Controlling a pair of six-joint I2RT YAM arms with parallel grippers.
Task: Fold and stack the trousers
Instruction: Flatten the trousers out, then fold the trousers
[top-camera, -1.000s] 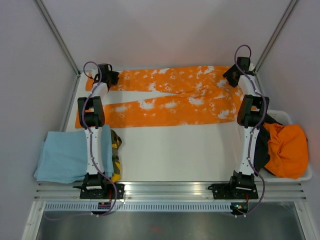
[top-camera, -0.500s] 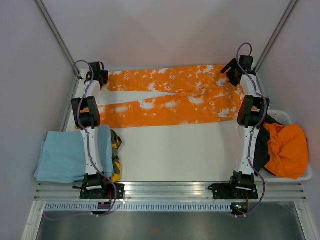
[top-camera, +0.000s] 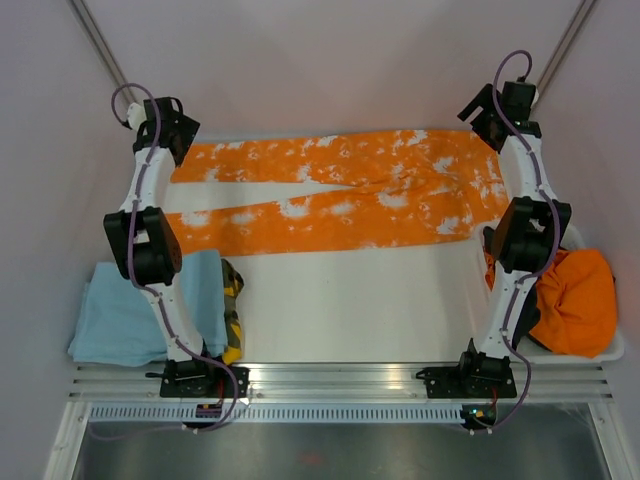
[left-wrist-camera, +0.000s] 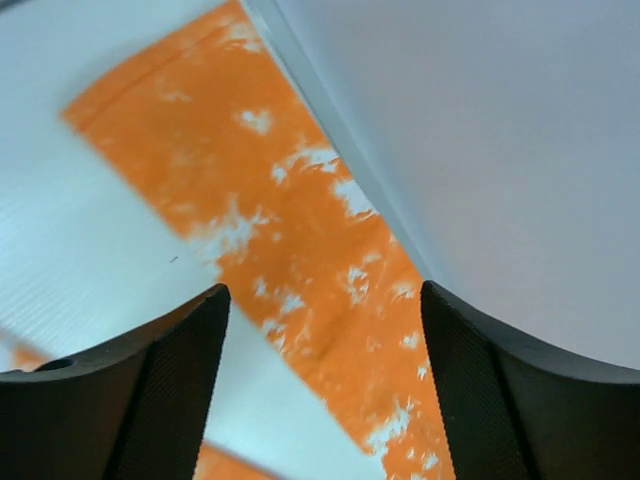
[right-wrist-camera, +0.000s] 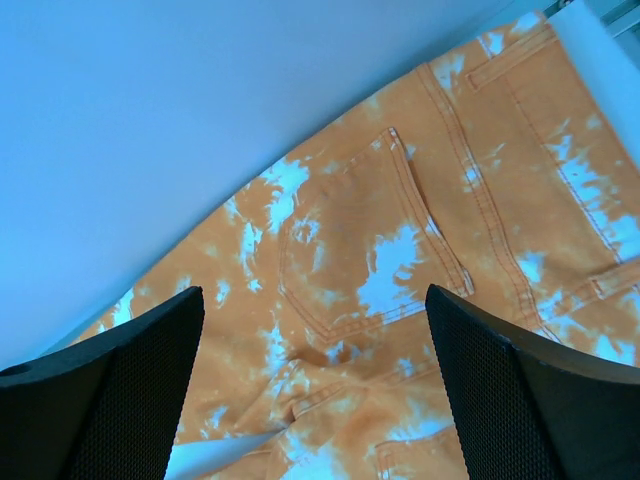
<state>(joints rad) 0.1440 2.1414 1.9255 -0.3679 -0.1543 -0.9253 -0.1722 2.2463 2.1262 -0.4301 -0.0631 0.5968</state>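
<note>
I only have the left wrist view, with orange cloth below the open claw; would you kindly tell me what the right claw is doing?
Observer: The right claw hangs open and empty above the waist end of the orange trousers, with a back pocket showing beneath it.
Operator: Thank you. Are the trousers folded at all?
Observer: No, both legs lie flat along the far side of the table, spreading slightly apart toward the left.
Operator: Is a stack started anywhere?
Observer: A folded light blue garment lies at the near left, with a yellow-green patterned one showing at its right edge.
</note>
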